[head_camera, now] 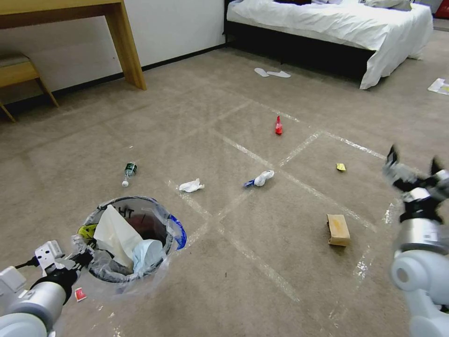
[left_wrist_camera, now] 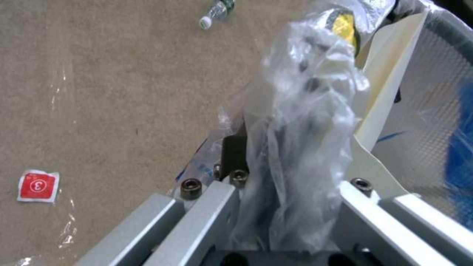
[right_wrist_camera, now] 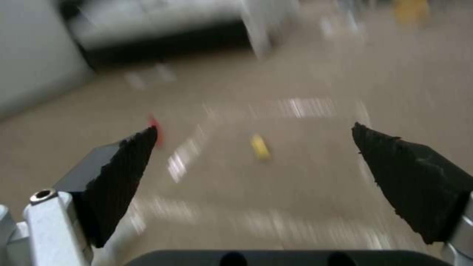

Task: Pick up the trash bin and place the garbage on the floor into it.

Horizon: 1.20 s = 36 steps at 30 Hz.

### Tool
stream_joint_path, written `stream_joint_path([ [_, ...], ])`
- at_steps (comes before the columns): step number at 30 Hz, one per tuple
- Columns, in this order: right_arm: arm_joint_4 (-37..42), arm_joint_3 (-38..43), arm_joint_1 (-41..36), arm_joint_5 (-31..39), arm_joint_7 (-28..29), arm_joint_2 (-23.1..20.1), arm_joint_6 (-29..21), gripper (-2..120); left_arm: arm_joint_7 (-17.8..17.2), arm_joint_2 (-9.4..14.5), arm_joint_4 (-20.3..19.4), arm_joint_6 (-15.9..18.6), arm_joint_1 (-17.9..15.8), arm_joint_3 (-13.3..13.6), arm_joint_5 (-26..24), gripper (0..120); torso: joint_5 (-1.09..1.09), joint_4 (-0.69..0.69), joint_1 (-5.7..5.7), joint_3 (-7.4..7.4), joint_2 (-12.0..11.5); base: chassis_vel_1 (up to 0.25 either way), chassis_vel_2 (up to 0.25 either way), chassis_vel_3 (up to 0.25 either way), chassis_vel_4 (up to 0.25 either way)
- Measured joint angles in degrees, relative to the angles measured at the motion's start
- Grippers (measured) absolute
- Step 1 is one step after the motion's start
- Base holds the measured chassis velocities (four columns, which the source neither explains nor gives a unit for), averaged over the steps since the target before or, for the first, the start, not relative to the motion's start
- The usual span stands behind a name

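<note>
Trouble first: the trash bin [head_camera: 133, 236] hangs by its rim & crinkly bag from the left gripper [head_camera: 83, 258], shut on it, so it could slip or tip & spill. It's low on the robot's left, w/ tissues inside. Right gripper [head_camera: 414, 169] is open, up high. Brown box [head_camera: 338, 229] & tissue [head_camera: 191, 186] lie on the floor.

Left hand [left_wrist_camera: 295, 155]: fingertips buried in the crinkled liner of the trash bin [head_camera: 110, 274], so the grip on the rim is hidden. Bin's wall shows blue under plastic; near rim partly hidden by the arm. Right wrist view motion-blurred: red wrapper [right_wrist_camera: 156, 129] and yellow wrapper [right_wrist_camera: 260, 147] are smears. Bottle [left_wrist_camera: 217, 11] cut by frame edge. Bed [head_camera: 336, 28] and table [head_camera: 70, 14] cropped at far edge.
</note>
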Motion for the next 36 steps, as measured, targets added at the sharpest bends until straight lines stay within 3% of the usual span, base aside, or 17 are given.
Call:
stream_joint_path([
  [1,-2.5,-1.0,1.0,2.2,3.2,0.0,-4.5,100,0.1,0.0,0.1,-0.1,0.1,0.0,0.2,1,0.01,0.00,0.00,0.00,0.0,0.000,0.000,0.000,0.000],
  [4,-4.5,-1.7,1.9,4.7,5.7,-0.2,-8.4,100,0.2,0.1,0.2,-0.2,0.1,0.0,0.2,1,0.00,0.00,0.00,0.00,0.0,0.000,0.000,0.000,0.000],
  [5,-6.6,-2.6,3.2,7.5,7.8,-0.5,-12.5,100,0.2,0.2,0.4,-0.2,0.1,0.0,0.2,1,0.01,0.00,0.00,0.00,0.0,0.000,0.000,0.000,0.000],
  [9,-9.5,-3.9,5.5,10.3,9.9,-1.0,-16.5,100,0.2,0.4,0.7,-0.3,0.0,0.0,0.2,1,-0.01,-0.01,0.00,0.00,0.0,0.000,0.000,0.000,0.000],
  [11,-15.0,-7.2,10.1,12.0,11.5,-2.0,-20.6,100,0.4,0.5,1.2,-0.6,0.0,0.0,0.3,1,-0.01,0.00,0.00,0.00,0.0,0.000,0.000,0.000,0.000],
  [18,-27.6,-13.2,18.1,8.8,11.3,-2.8,-24.3,100,0.5,1.2,2.2,-0.8,-0.8,0.8,0.4,1,0.00,0.01,0.01,0.01,0.0,0.000,0.000,0.000,0.000],
  [21,-29.3,-14.1,19.0,7.8,11.0,-3.1,-24.8,100,0.5,1.3,2.3,-0.8,-0.8,0.9,0.4,1,-0.01,-0.02,0.01,0.01,0.0,0.000,0.000,0.000,0.000],
  [24,-37.0,-19.6,23.6,2.0,9.0,-3.8,-25.0,100,0.7,1.6,2.3,-1.1,-0.5,0.6,0.4,1,-0.01,0.00,0.01,0.01,0.0,0.000,0.000,0.000,0.000],
  [36,-44.7,-30.4,31.6,-2.6,9.1,-1.8,-26.1,99,1.1,1.3,1.8,-1.8,0.3,-0.2,0.5,1,-0.01,0.01,0.01,0.00,0.0,0.000,0.000,0.000,0.000],
])
